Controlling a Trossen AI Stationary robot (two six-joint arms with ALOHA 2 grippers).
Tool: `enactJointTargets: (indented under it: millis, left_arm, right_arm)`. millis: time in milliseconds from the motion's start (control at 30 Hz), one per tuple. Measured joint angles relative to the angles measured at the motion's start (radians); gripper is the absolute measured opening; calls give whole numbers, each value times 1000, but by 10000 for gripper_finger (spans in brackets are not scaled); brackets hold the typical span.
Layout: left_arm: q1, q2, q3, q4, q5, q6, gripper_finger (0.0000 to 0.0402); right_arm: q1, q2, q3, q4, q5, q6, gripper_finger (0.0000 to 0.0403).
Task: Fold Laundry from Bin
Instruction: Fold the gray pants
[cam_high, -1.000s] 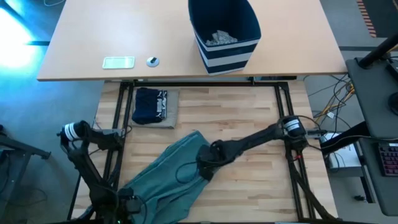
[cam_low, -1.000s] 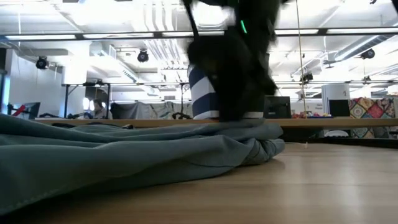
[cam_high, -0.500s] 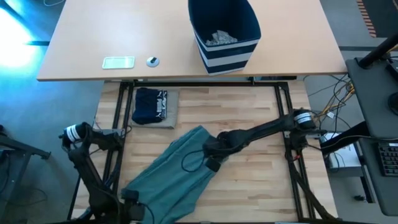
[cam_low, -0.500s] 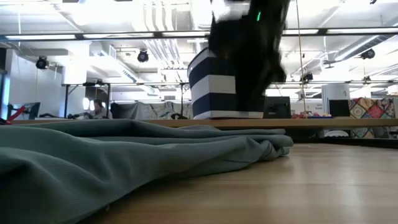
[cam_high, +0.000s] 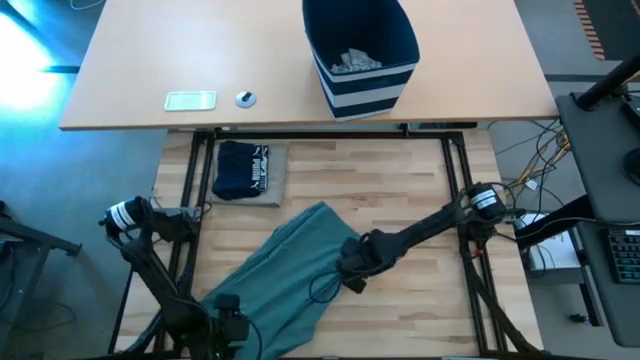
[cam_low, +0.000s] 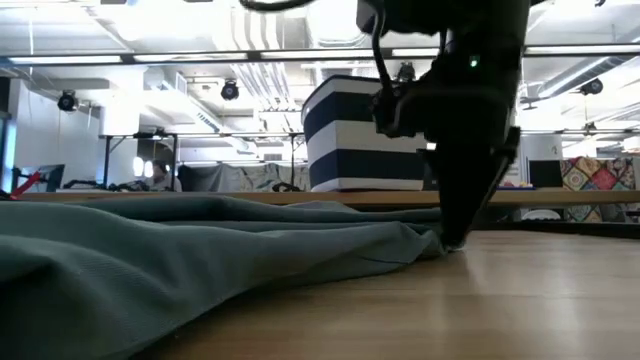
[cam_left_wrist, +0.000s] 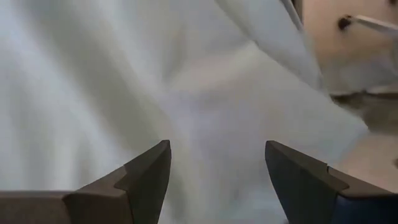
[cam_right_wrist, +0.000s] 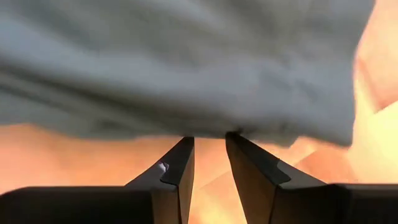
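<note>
One large teal-green garment (cam_high: 285, 270) lies spread and rumpled on the wooden work table (cam_high: 400, 190), well in front of the bin (cam_high: 360, 50). One navy garment with white lettering (cam_high: 248, 170) lies folded on the same table, between the teal-green garment and the bin, off toward the left arm's side. The single navy bin with white stripes stands upright on a separate lighter desk (cam_high: 130, 70) behind the work table, and a small heap of grey pieces (cam_high: 352, 62) shows inside it. On that desk, beside the bin, lie one flat white device (cam_high: 190, 99) and one small round object (cam_high: 245, 98).

Two arms are in view. The right gripper (cam_high: 352, 283) is down at the teal-green garment's edge on the side away from the bin; in its wrist view its two fingers (cam_right_wrist: 180, 165) stand a narrow gap apart with their tips right at the cloth's hem, and whether they pinch any cloth cannot be told. The left gripper (cam_high: 228, 308) hovers over the teal-green garment's end farthest from the bin, its two fingers (cam_left_wrist: 149, 171) spread wide with only cloth seen between them, gripping nothing.
</note>
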Motion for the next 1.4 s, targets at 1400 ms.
enactJointTargets:
  millis: [1400]
  left_arm:
    - [-8,58,4,-80,89,-186,245]
  right_arm:
    - [-421,-116,44,-6,-185,-527,60]
